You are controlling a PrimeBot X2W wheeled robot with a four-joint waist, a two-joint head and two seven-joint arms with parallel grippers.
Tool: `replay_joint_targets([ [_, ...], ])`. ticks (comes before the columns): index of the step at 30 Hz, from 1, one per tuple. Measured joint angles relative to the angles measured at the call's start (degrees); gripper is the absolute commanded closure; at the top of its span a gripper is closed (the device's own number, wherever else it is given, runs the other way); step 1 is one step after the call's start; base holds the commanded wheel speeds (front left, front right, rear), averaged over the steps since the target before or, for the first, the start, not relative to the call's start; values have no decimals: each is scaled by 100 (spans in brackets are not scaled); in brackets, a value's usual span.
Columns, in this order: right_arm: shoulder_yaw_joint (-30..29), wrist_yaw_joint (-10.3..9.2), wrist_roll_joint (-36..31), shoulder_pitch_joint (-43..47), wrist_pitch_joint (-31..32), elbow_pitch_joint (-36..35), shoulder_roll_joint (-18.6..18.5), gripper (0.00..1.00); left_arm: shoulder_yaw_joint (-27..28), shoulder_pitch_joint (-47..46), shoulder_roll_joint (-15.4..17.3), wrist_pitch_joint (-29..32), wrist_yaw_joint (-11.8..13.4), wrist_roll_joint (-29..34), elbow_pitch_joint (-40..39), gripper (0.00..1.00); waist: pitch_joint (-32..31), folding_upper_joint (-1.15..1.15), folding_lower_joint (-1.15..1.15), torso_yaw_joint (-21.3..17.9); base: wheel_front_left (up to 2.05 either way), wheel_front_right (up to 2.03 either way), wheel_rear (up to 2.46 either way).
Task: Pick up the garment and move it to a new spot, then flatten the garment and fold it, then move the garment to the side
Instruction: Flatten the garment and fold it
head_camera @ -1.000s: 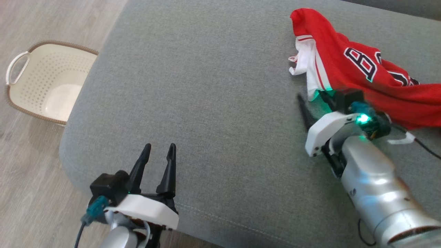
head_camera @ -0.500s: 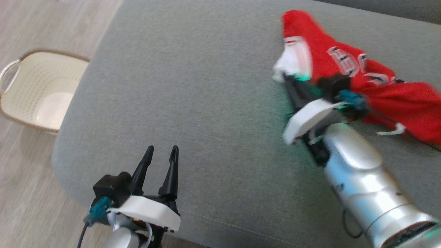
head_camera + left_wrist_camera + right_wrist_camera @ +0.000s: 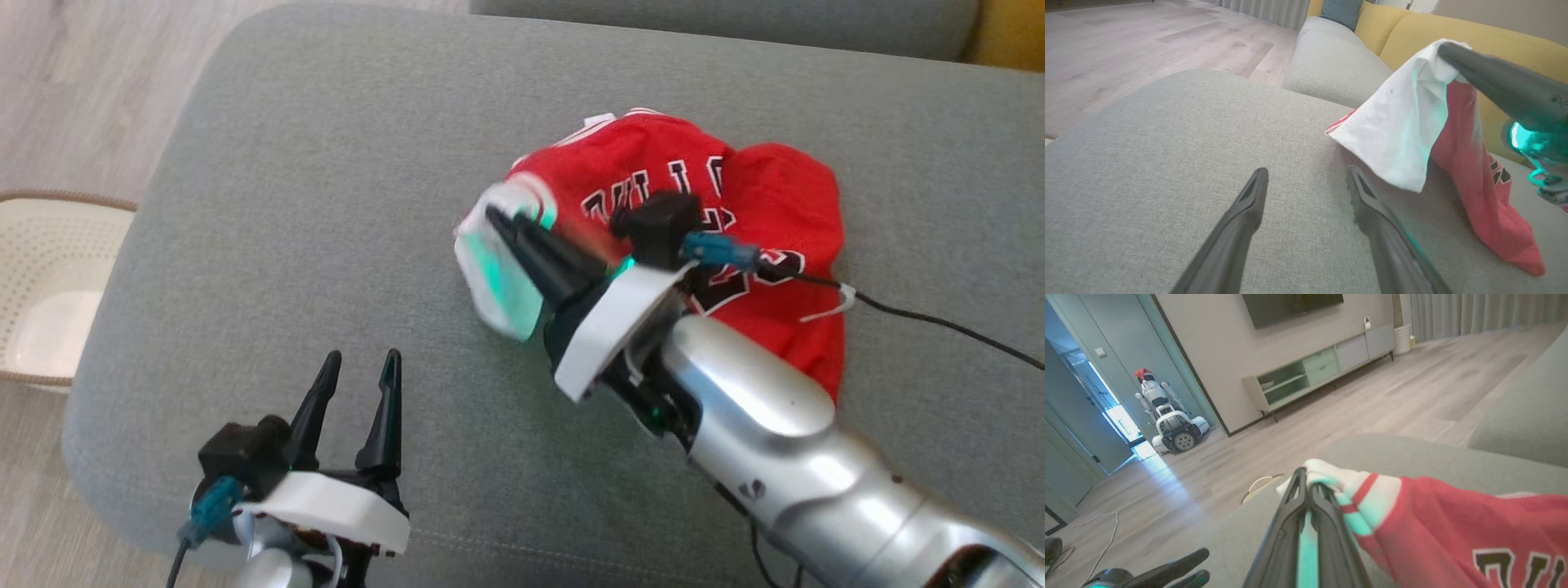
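The right tool (image 3: 495,219) is clenched on the white-trimmed edge of the red basketball jersey (image 3: 759,196), holding that edge up off the grey sofa seat (image 3: 326,163) while the rest lies bunched near the seat's middle. The left tool (image 3: 361,363) hovers near the seat's front edge, fingers spread and grasping nothing, and a cream perforated basket (image 3: 41,269) stands on the floor to the left. From the left wrist, the spread fingers point across the seat toward the jersey, whose white lining hangs from the right tool, with a yellow sofa (image 3: 1453,41) behind. From the right wrist, the two fingers press together on the striped white hem — the red body trails right over the seat.
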Motion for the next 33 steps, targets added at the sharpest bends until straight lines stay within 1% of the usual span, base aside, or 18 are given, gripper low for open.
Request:
replay_joint_targets([
  [4, 100, 0, 108, 382, 169, 73, -287, 100, -1, 21, 14, 1, 3, 0, -53, 0, 72, 0, 0, -90, 0, 0, 0],
  [5, 100, 0, 108, 382, 169, 73, -287, 100, -1, 21, 14, 1, 3, 0, -53, 0, 72, 0, 0, -90, 0, 0, 0],
  [8, 98, 0, 136, 789, 235, 204, -503, 100, 2, 19, 26, 1, 4, -1, -62, 0, 135, 0, 0, -143, 0, 0, 0],
  [12, 76, 0, 211, 1178, 305, 230, -622, 100, 16, 17, 37, 1, 9, -2, -63, 0, 184, 0, 0, -242, 0, 0, 0],
  [15, -69, 0, 204, 1326, 319, 243, -691, 99, 25, 16, 48, 1, 9, -3, -51, 0, 201, 0, 0, -351, 0, 0, 0],
  [16, -144, 0, 188, 1360, 310, 242, -695, 69, 24, 13, 47, 1, 4, -4, -41, 0, 204, 0, 0, -394, 0, 0, 0],
  [18, -283, 0, 92, 1401, 248, 233, -693, 0, 20, 7, 47, 1, 0, -21, -9, 0, 208, 0, 0, -486, 0, 0, 0],
  [21, -525, 0, -98, 1401, 132, 138, -679, 0, -19, -46, 16, 23, -70, -86, 116, 0, 214, 0, 0, -636, 0, 0, 0],
  [24, -742, 0, -343, 1402, 57, -10, -675, 0, -165, -129, -78, 144, -244, -216, 352, 0, 226, 0, 0, -795, 0, 0, 0],
  [28, -1043, 0, -654, 1480, 47, -312, -656, 0, -281, -384, -316, 372, -410, -442, 865, 0, 251, 0, 0, -1038, 0, 0, 0],
  [30, -1245, 0, -803, 1609, 12, -478, -649, 0, -305, -539, -405, 425, -452, -539, 1167, 0, 272, 0, 0, -1172, 0, 0, 0],
  [33, -1613, 0, -1060, 1776, -62, -742, -635, 0, -265, -751, -449, 477, -449, -624, 1630, 0, 319, 0, 0, -1375, 0, 0, 0],
])
